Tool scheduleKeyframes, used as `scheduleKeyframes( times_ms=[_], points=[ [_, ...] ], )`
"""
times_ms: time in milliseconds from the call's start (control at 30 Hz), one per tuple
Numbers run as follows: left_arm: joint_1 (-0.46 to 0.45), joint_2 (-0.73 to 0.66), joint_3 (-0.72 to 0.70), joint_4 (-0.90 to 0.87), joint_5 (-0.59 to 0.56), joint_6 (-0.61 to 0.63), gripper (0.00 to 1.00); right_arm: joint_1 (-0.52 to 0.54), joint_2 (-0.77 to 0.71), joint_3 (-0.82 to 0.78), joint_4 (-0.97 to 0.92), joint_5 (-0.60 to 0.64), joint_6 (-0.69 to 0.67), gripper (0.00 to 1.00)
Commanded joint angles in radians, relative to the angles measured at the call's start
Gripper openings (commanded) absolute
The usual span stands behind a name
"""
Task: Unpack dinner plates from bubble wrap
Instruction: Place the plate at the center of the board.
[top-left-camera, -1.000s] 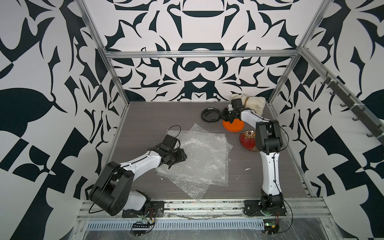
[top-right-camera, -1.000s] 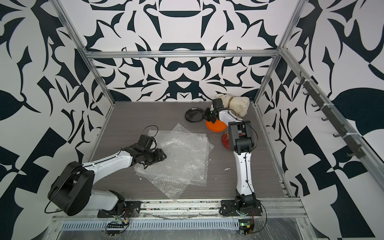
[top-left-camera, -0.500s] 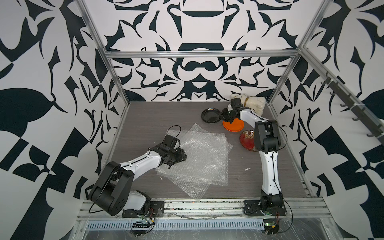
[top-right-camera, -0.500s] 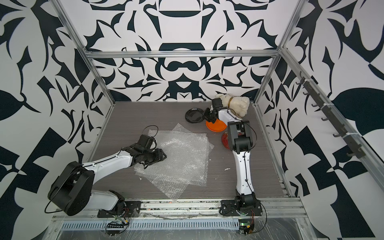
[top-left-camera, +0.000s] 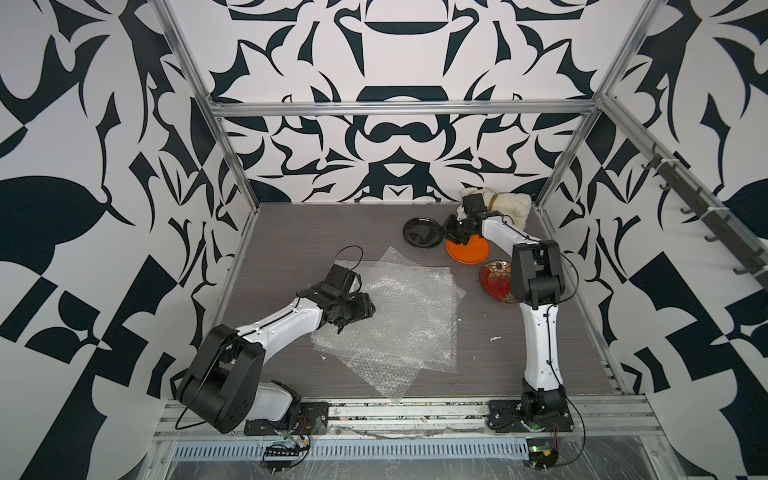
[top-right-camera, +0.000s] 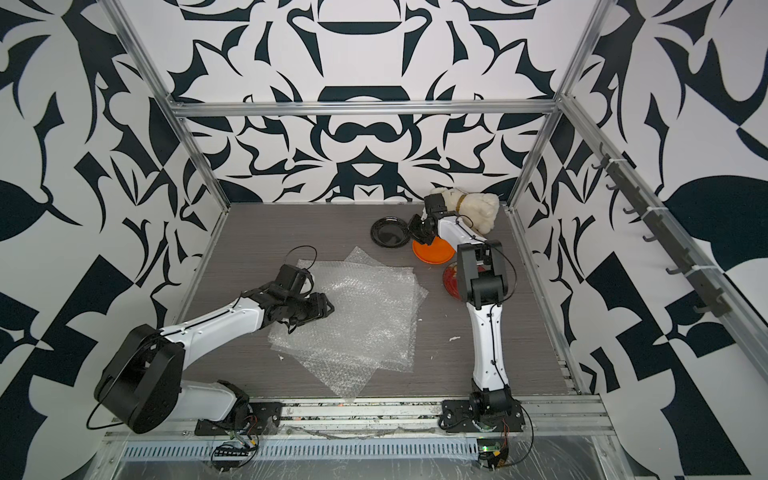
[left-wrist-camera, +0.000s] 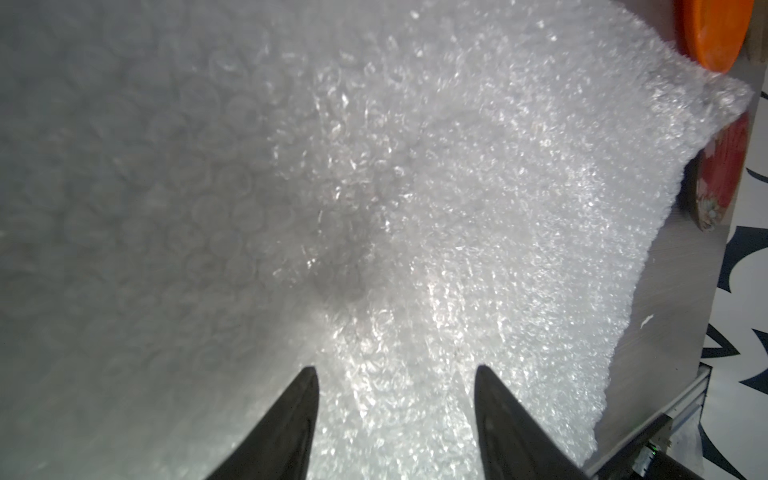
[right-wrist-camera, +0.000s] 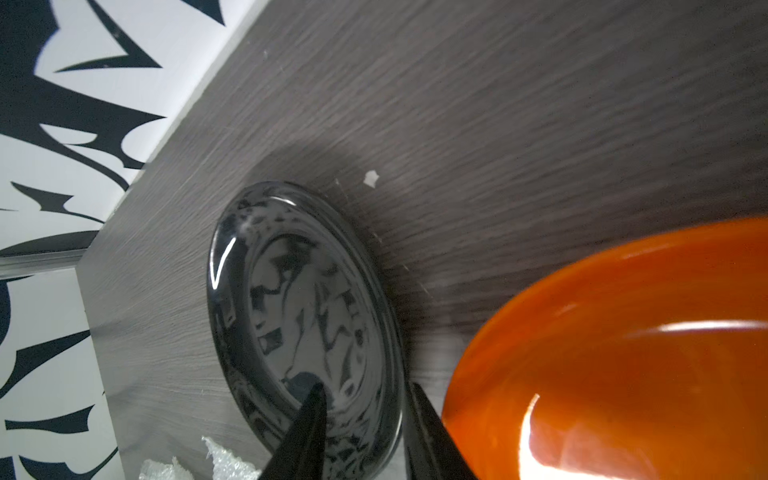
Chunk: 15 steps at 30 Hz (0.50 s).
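while it's ajar, right gripper (right-wrist-camera: 365, 386) straddles plate (right-wrist-camera: 299, 299).

Walls (top-left-camera: 395, 62) covered in a bold black-and-white leaf pattern close in the space on three sides in both top views. Silver metal frame bars (top-left-camera: 399, 109) run across the back and down the corners. The tabletop (top-left-camera: 316, 232) is dark grey with a fine wood grain. A rail (top-left-camera: 708, 212) of dark hooks runs along the right-hand wall. A slotted metal strip (top-left-camera: 374, 451) lies along the near edge. The light is even and soft, and the shadows are faint.
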Motion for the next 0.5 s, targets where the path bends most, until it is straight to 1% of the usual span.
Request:
scheduleKeyframes(
  times_ms=[0,67,133,167,200,267,467],
  points=[
    [0.000,-0.043,0.057,-0.048,-0.049,0.042,0.62,0.000,-0.086,0.018,0.005,-0.032,-0.083,0.36],
    [0.000,-0.063,0.082,-0.065,-0.100,0.058,0.63,0.000,-0.119,-0.010,0.021,-0.033,-0.116,0.36],
    [0.000,-0.091,0.105,-0.091,-0.188,0.073,0.63,0.000,-0.169,-0.060,0.051,-0.008,-0.153,0.36],
    [0.001,-0.096,0.115,-0.102,-0.240,0.086,0.66,0.001,-0.198,-0.089,0.062,0.015,-0.176,0.36],
    [0.002,-0.142,0.121,-0.109,-0.290,0.102,0.68,0.001,-0.230,-0.122,0.071,0.045,-0.198,0.36],
    [0.002,-0.172,0.128,-0.111,-0.402,0.140,0.71,0.000,-0.288,-0.181,0.084,0.119,-0.244,0.36],
    [0.010,-0.210,0.126,-0.076,-0.757,0.297,0.75,-0.001,-0.464,-0.404,0.164,0.377,-0.351,0.36]
  ],
)
